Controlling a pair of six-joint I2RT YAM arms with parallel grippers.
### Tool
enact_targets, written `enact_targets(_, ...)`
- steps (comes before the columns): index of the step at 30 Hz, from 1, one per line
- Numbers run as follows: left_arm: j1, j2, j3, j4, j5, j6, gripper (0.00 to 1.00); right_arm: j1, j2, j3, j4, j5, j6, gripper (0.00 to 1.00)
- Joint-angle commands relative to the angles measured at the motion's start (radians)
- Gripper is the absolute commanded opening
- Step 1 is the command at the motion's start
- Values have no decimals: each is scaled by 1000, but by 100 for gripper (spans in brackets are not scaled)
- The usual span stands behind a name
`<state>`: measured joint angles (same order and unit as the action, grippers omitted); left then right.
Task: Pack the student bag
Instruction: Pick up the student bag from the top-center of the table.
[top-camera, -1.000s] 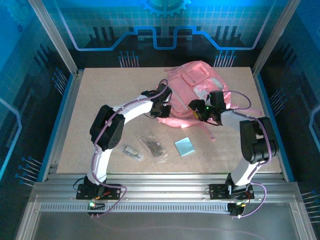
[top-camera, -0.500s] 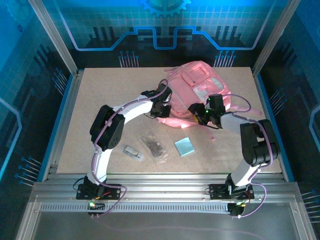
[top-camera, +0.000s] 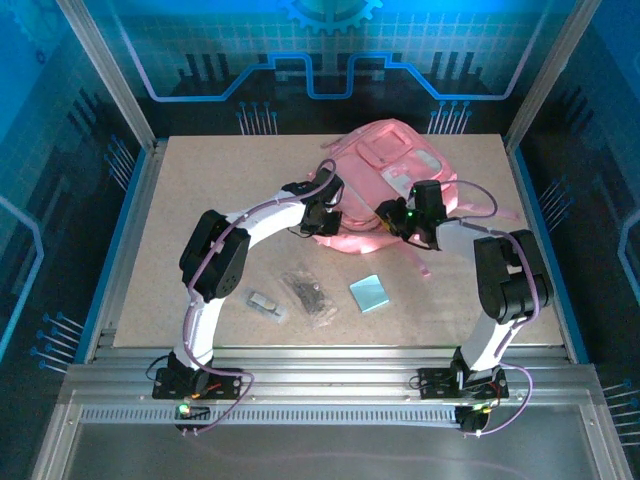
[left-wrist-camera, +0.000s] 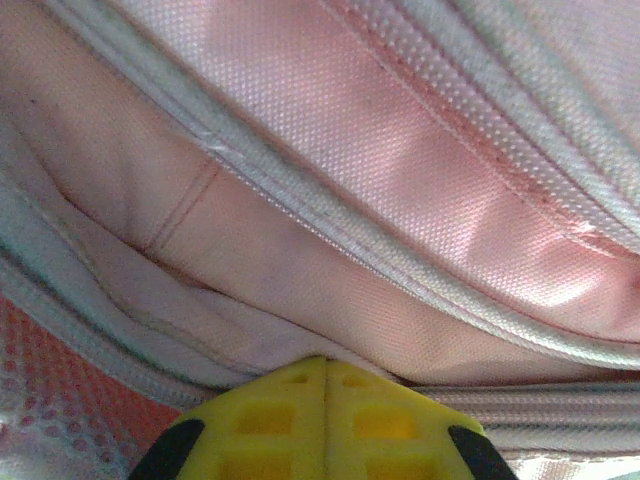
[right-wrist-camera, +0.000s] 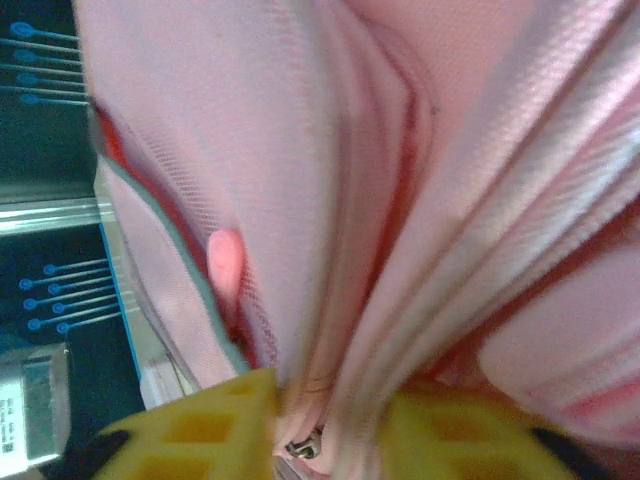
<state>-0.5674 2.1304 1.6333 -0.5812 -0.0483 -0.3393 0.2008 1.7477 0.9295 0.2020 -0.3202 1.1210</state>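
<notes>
Student bag (top-camera: 390, 180): pink, slumped at the far centre-right of the tan table (top-camera: 200, 200). Left gripper (left-wrist-camera: 325, 368): pads closed on a bag fold. Right gripper (right-wrist-camera: 325, 398): pinching zip-edge fabric. Nearer: blue card (top-camera: 369, 293), clear packet (top-camera: 308, 293). Surround: aluminium frame (top-camera: 110, 90), blue-lit panels (top-camera: 330, 50).

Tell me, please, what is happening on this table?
Two robot arms work on the large soft pink fabric backpack. The right end effector is closing on a fold beside its zip; the left end effector is closed against its near edge. A light blue square pad lies on the table, not yet packed.
</notes>
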Motion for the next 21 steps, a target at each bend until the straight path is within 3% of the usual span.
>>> enact_targets(1, -9, 10, -37, -69, -4, 24, 5, 34, 0, 45, 199, -39, 33, 14)
enact_targets(3, -8, 13, -29, -78, -27, 37, 4, 34, -4, 33, 252, -44, 60, 0)
enact_targets(7, -3, 14, -14, -84, -99, 71, 6, 29, -66, 74, 181, -28, 19, 0)
enact_targets(12, 21, -1, 28, -99, -127, 86, 35, 33, -108, 145, 74, -8, -28, 0)
enact_targets(15, 21, -50, 55, -101, -59, 77, 44, 33, -88, 147, 79, -11, -8, 0)
enact_targets(21, 15, -174, 28, 12, 197, 20, 47, 34, -50, 160, 92, -15, 14, 0)
